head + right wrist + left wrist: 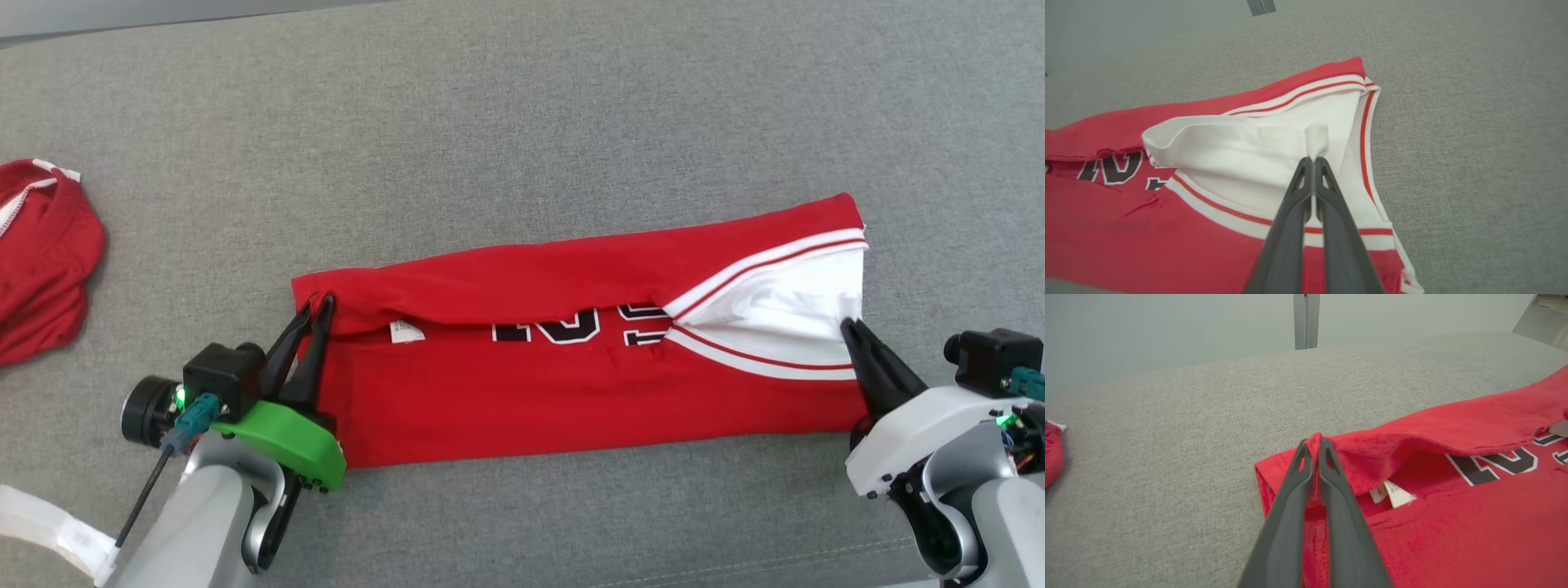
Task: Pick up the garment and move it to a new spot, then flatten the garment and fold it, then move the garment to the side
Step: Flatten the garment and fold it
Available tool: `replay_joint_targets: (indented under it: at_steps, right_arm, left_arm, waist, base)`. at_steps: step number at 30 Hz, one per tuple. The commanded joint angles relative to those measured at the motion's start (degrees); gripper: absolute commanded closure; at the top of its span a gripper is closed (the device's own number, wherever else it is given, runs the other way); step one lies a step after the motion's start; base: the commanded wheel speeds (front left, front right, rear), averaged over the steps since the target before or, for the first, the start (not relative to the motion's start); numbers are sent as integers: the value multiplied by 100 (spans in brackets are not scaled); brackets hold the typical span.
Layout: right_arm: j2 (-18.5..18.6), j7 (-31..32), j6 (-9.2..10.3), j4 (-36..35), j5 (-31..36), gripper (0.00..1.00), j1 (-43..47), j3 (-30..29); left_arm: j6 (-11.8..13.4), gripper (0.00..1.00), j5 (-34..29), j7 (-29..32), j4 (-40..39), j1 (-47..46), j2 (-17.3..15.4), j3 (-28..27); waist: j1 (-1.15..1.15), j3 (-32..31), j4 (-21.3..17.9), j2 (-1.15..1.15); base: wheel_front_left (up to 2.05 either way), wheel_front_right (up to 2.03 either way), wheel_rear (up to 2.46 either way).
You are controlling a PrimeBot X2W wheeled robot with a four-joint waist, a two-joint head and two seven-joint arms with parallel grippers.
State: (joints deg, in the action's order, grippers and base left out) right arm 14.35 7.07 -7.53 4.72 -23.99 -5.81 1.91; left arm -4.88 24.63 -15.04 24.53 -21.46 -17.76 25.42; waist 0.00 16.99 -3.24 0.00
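Head view: garment [571, 392] (red knit) lies folded oblong.

Left pincer [318, 300]: long dark fingers pressed together, tips pinching a red fold of the garment [571, 400]; green wrist shell [286, 441] behind. Right pincer [849, 325]: closed likewise on the garment's white cloth; white wrist housing [906, 433] behind. Both pincers angle inward.

Crumpled red cloth [41, 261] on grey surface [522, 106]

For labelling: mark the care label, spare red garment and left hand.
care label [1399, 495], left wrist view, white tag face
spare red garment [45, 269], head view, crumpled middle
left hand [318, 304], head view, between fingertips
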Motion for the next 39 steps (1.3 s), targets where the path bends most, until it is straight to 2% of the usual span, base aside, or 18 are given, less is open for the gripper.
replay_joint_targets:
  at_steps: [1,7,14,18,23,29,39]
  right_arm:
    - [-42,45,8,15,27,0,87,-40]
    - [-78,141,8,-171,54,0,228,-121]
    - [-84,427,8,-618,27,0,304,-438]
    - [-158,585,8,-761,111,0,376,-665]
    - [-225,792,7,-585,189,0,347,-848]
    - [-180,1080,7,-152,235,0,-32,-868]
    - [-284,1886,8,895,443,0,-802,-1199]
  left_arm:
    - [-46,0,-24,-15,38,102,47,-83]
    - [-115,0,10,-16,-82,388,320,-673]
    - [-214,0,233,-16,-708,855,835,-1842]
    - [-249,0,110,-16,-880,1013,995,-2163]
    - [-263,0,28,-16,-1004,1181,1080,-2390]
    - [-268,0,-229,-16,-1105,1240,1006,-2439]
    - [-269,0,-391,-16,-1140,934,907,-2341]
  waist:
    - [0,-32,5,0]
    - [0,-184,10,0]
    - [0,-436,121,0]
    - [0,-609,215,0]
    - [0,-741,283,0]
    - [0,-718,346,0]
    - [0,-465,477,0]
  base:
    - [0,0,0]
    - [0,0,0]
    - [0,0,0]
    - [0,0,0]
    - [0,0,0]
    - [0,0,0]
    - [0,0,0]
